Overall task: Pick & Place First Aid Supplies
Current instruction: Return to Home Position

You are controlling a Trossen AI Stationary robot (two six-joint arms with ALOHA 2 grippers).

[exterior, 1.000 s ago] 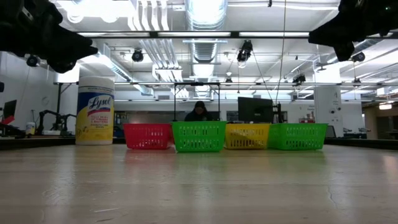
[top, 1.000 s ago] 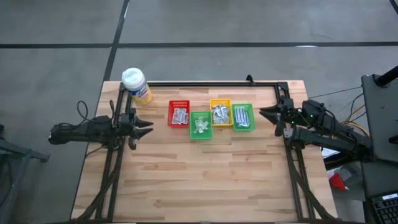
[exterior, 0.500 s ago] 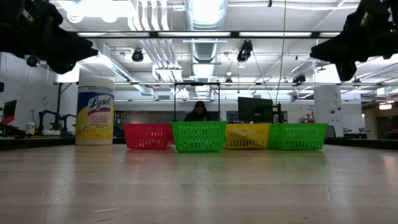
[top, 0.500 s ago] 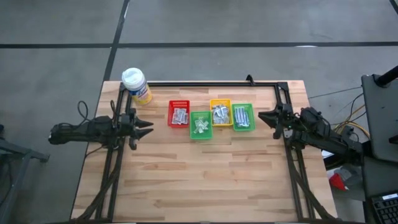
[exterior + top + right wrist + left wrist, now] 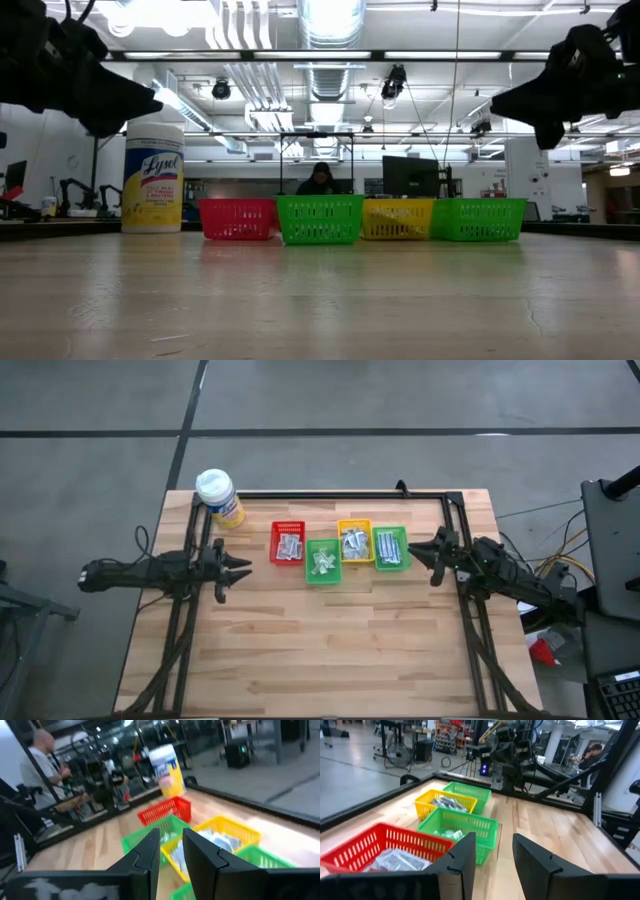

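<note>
**First aid supplies (image 5: 352,542) all in bins, both grippers empty**

Start from your left gripper (image 5: 240,567). The red bin (image 5: 288,525) is the nearest thing ahead of its fingertips, slightly off to one side, with packets lying flat in it. Past it come the middle green bin (image 5: 309,560) and the yellow bin (image 5: 355,522). Last is the far green bin (image 5: 390,529), which sits just in front of your right gripper (image 5: 416,550). All four bins hold packets, and the two grippers face each other across the row.

Neither gripper holds anything. The left fingers stand apart with a clear gap, and its wrist camera sees the green bin straight through that gap. The right fingers are parted too, by a narrower gap, with nothing between them. From table height, both grippers hang well above the wood and touch nothing.

On the bare boards of the table (image 5: 330,650), on your side of both grippers, no loose packet shows. A strip hidden under an arm or the dark frame cannot be ruled out, but none is visible.

I judge the sorting itself finished. What is left is to draw both arms back to rest without brushing the bins closest to them. The right gripper has less room, since the far green bin is so near its tips. The yellow bottle (image 5: 219,497), off to the side of the left gripper near the table corner, is no part of the job.
</note>
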